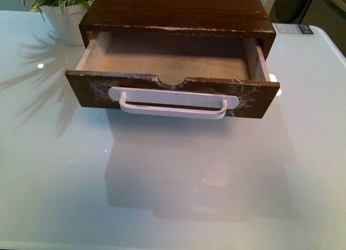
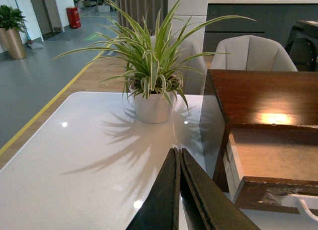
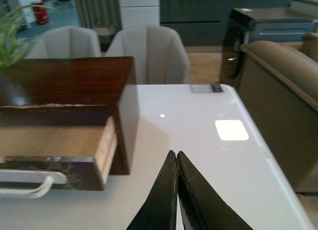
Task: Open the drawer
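A: Where is the drawer [image 1: 172,93] sitting?

B: It is sticking out of its cabinet [image 1: 178,15] toward the robot, pulled well forward, and the cabinet is standing on the table [image 1: 173,196] at the far middle.

A: And the handle [image 1: 173,105]?

B: It is lying across the drawer front, just below the notch [image 1: 172,81].

A: Anything beside the cabinet?

B: A potted plant [image 1: 62,12] is standing just left of it, toward the back. A small card [image 1: 292,28] is lying on the table to its right, near the far edge.

A: Behind the table?

B: Chairs [image 3: 149,53] are standing past its far edge.
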Available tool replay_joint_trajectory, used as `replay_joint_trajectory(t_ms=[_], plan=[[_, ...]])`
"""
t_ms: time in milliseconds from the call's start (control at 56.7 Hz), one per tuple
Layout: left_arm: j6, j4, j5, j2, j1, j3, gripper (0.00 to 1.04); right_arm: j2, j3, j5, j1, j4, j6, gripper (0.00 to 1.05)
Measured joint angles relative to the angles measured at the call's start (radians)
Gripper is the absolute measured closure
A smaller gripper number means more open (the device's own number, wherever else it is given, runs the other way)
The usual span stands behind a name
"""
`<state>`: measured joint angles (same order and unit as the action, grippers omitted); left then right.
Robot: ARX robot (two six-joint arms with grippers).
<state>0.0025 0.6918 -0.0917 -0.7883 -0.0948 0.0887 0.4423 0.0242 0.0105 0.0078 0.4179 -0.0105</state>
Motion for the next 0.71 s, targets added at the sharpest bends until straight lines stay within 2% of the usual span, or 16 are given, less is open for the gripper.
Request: replay_joint_trajectory(t_ms=[53,123,176,617,705], plan=[[-0.001,-0.037,0.074,0.051,0.053,-0.018,1.03,-0.022,-0.007,-0.011,-0.003,-0.002,0.000,1.03],[0.000,-0.045,0.086,0.099,0.090,-0.046,1.03,-0.073,-0.007,-0.011,-0.003,-0.048,0.000,1.03],[0.000,-0.044,0.092,0.124,0.091,-0.072,1.03,-0.104,-0.007,-0.010,-0.004,-0.077,0.000,1.03],[0.000,-0.331,0.092,0.427,0.093,-0.075,1.03,-0.264,-0.007,-0.010,-0.004,-0.239,0.000,1.03],[0.000,-0.362,0.092,0.459,0.093,-0.075,1.03,-0.371,-0.007,-0.010,-0.004,-0.380,0.000,1.03]])
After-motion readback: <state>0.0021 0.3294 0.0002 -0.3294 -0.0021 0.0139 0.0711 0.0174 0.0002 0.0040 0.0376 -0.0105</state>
